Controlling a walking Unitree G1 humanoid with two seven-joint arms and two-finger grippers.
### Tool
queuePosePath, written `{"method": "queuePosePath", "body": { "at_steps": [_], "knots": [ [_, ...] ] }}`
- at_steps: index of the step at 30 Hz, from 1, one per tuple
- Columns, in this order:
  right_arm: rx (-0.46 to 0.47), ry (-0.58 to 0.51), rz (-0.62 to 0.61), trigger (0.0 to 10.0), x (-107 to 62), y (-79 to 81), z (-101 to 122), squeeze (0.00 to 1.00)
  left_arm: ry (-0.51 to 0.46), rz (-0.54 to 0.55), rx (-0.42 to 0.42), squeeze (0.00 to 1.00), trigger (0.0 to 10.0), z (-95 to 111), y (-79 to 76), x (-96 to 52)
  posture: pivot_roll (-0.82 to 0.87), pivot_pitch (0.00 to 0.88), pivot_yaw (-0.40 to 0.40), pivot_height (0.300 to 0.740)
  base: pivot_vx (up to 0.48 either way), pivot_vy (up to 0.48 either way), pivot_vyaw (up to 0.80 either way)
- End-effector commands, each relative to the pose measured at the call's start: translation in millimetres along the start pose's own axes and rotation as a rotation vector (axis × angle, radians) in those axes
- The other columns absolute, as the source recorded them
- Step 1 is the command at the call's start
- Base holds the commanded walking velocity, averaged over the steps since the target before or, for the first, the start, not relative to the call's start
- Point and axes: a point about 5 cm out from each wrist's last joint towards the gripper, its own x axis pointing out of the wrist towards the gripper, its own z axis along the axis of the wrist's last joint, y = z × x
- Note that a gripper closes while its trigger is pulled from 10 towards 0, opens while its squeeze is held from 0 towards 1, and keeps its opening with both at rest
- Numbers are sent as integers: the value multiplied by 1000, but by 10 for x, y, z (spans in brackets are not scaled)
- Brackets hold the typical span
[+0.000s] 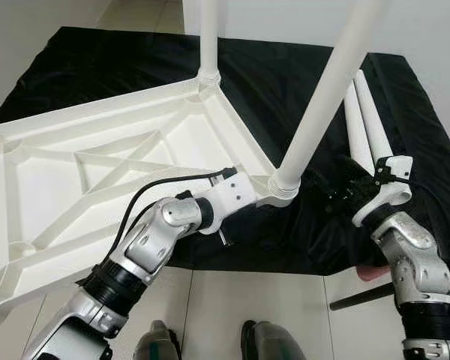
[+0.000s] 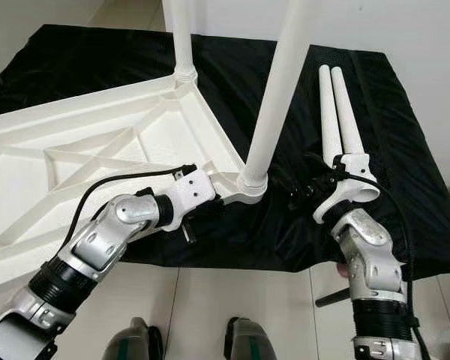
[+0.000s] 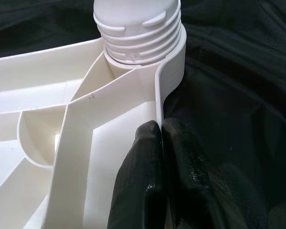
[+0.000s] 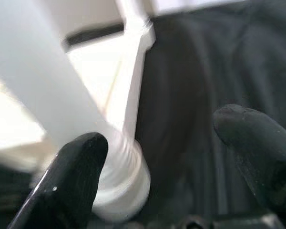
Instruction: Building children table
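A white table top (image 1: 97,165) lies upside down on a black cloth (image 1: 285,75). Two white legs stand screwed into its corner sockets, one at the near corner (image 1: 322,97) and one farther back (image 1: 208,37). Two loose legs (image 1: 364,120) lie side by side on the cloth to the right. My left gripper (image 3: 160,126) is shut on the table top's thin rim just beside the near socket (image 3: 138,33). My right gripper (image 4: 162,138) stands open, to the right of the near leg's base (image 4: 119,181), fingers wide apart with nothing between them.
The table top overhangs the cloth's front edge on the left. My feet (image 1: 157,345) stand on the tiled floor below. A dark rod (image 1: 360,298) and something pink (image 1: 371,274) lie low beside my right arm. A white wall is behind.
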Motion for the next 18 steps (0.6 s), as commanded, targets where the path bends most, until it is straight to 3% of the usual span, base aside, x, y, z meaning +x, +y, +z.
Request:
{"method": "queuePosePath", "body": {
  "at_steps": [1, 13, 18],
  "knots": [
    [5, 37, 60, 10000, -39, 40, -35, 0, 70, -27, -26, 0, 10000, -138, -22, -11, -78, 78, -25, 740, 0, 0, 0],
    [16, 57, 164, 10000, 29, 53, -22, 0, 58, -28, -20, 0, 10000, -76, -6, 9, -74, 71, -27, 740, 0, 0, 0],
    [19, 51, 232, 10000, 262, 127, -71, 0, 55, -39, -20, 0, 10000, -51, -29, 37, -58, 66, -23, 740, 0, 0, 0]
  ]
}}
